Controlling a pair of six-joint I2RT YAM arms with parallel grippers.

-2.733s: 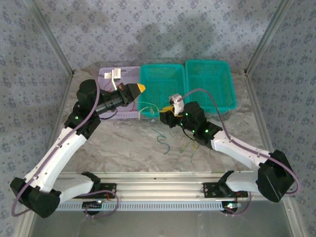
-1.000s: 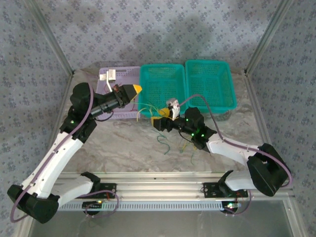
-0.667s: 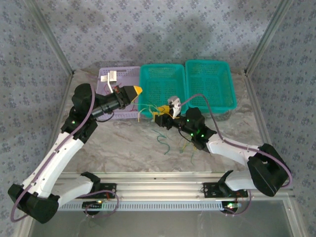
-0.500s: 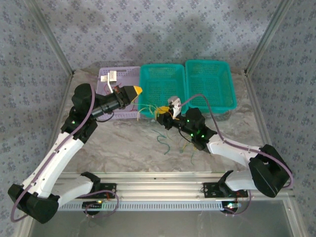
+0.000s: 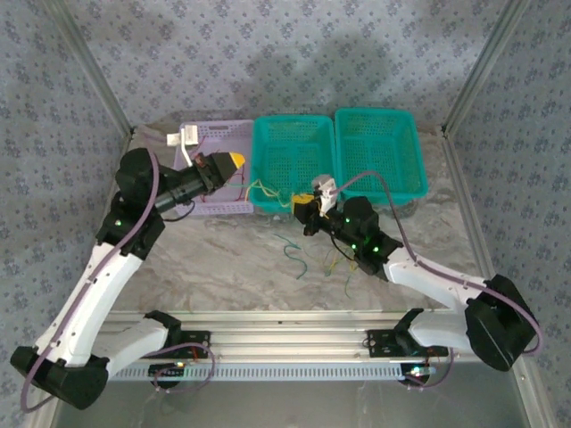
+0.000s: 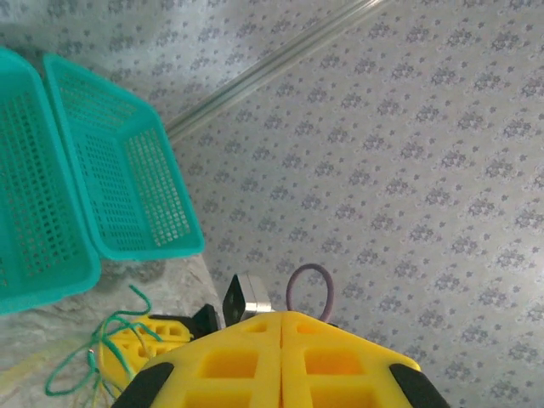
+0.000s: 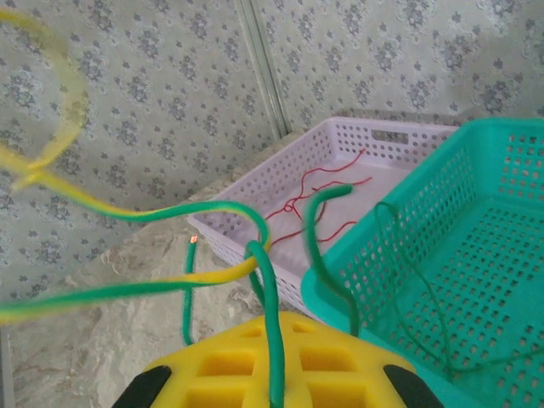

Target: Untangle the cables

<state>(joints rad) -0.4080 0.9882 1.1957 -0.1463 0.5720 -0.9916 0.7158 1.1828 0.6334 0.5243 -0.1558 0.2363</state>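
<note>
Right gripper clamped on a thin green cable at the near rim of the middle teal mesh plastic basket; left gripper closed above the lilac slotted plastic basket

In the right wrist view the green cable runs down into the seam between the yellow fingers, while other thin green and yellow cables loop off to the left in the air. Thin red cables lie inside the lilac basket. A loose curled green cable lies on the grey marbled table just in front of the right gripper, and a few yellow and green strands lie beside the right forearm. The left gripper's yellow fingers are pressed together with nothing visible between them. A second teal mesh basket stands against the first, on its right
</note>
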